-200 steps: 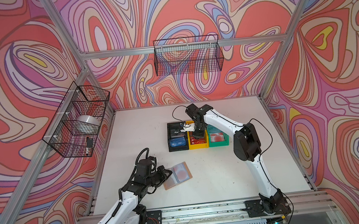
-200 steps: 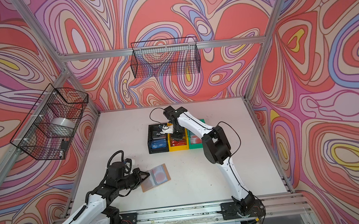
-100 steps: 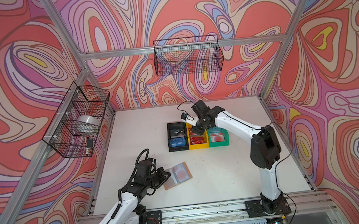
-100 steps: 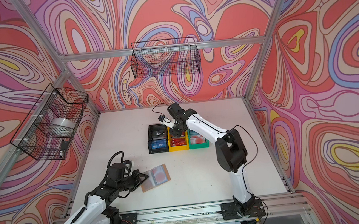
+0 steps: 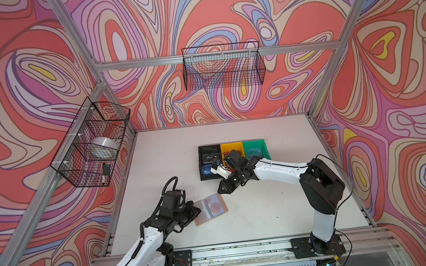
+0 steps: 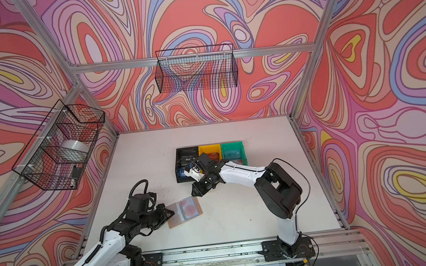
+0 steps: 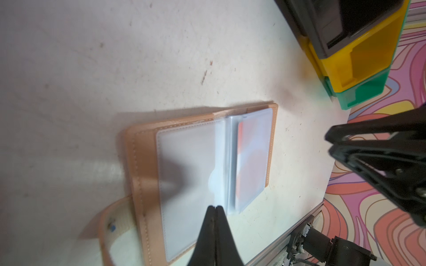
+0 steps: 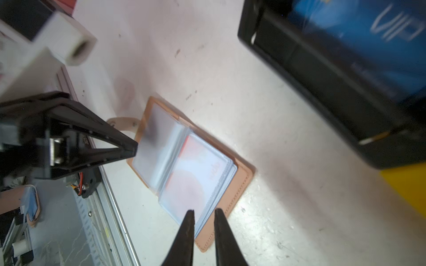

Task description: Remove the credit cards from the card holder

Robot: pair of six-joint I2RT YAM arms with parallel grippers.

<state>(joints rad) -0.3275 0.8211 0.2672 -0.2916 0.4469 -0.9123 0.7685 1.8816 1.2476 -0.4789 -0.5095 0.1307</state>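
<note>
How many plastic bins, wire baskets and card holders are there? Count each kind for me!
bins: 3 (black bin, yellow bin, green bin)
wire baskets: 2 (back-wall basket, left-wall basket)
card holder: 1
Total: 6

White table bearing an open card holder; black bin, yellow bin and green bin side by side at one o'clock from it.
</note>
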